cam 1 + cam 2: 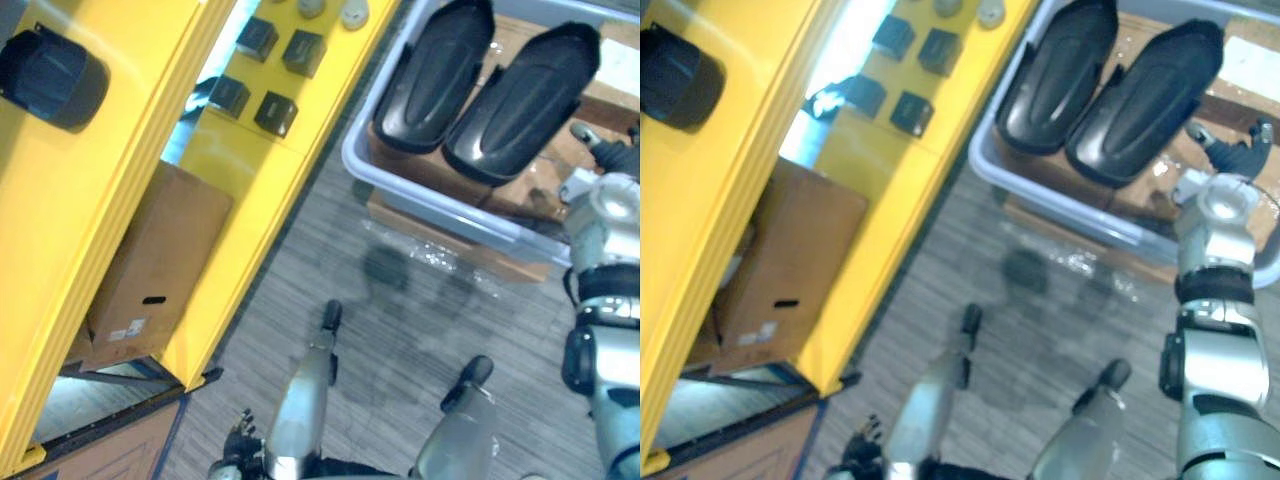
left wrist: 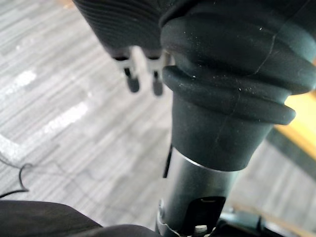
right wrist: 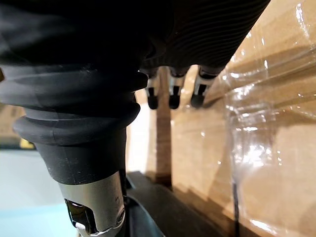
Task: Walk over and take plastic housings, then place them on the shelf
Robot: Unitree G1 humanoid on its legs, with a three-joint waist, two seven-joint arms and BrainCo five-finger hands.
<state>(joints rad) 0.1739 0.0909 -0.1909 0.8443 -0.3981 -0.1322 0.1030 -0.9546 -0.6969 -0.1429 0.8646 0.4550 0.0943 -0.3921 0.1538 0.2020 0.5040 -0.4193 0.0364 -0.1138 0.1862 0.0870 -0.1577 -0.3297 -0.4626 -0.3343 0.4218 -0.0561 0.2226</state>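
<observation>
Black plastic housings (image 1: 437,75) are laid in a grey bin (image 1: 428,206); right hand (image 1: 1238,152) and left hand (image 2: 132,81) are held slack, empty. The label (image 1: 127,330) on the cardboard box (image 1: 155,250) cannot be read.

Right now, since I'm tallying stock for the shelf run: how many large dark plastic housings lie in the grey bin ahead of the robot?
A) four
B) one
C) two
C: a left housing and a right housing lie side by side in the grey bin.
</observation>
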